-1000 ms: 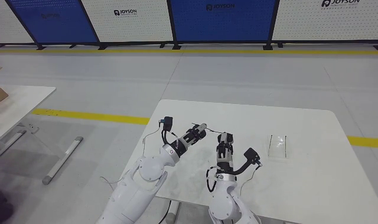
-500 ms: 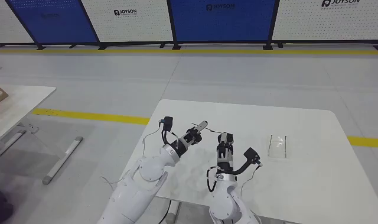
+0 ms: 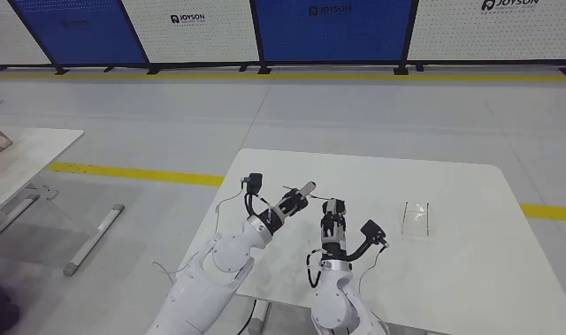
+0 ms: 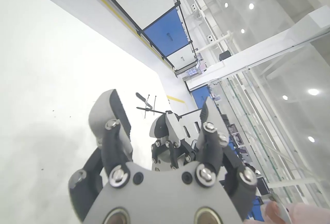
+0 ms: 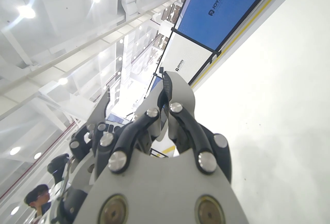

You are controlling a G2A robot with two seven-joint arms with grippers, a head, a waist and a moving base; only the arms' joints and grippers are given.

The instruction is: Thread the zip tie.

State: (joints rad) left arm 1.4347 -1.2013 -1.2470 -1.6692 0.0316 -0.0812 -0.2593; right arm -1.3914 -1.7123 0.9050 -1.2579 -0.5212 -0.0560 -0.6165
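Note:
A thin black zip tie (image 5: 166, 88) is held sideways between the shut fingers of my right gripper (image 5: 168, 79), its small head (image 5: 162, 70) poking above the tips. In the top view the right gripper (image 3: 332, 208) sits near the middle of the white table (image 3: 451, 273), pointing away from the robot. My left gripper (image 3: 303, 191) hovers just to its left, open with the tie's strand between its fingers (image 4: 114, 109). In the left wrist view the right gripper (image 4: 167, 119) lies straight ahead of the open jaws, with the tie's strand (image 4: 187, 113) sticking out sideways from it.
A clear bag (image 3: 416, 218) holding spare black zip ties (image 4: 145, 104) lies flat on the table to the right of both grippers. The table's left edge (image 3: 225, 202) runs close to the left arm.
The left gripper has edged slightly forward and to the right, closer to the right gripper. The right gripper has shifted a little to the left, still holding the tie.

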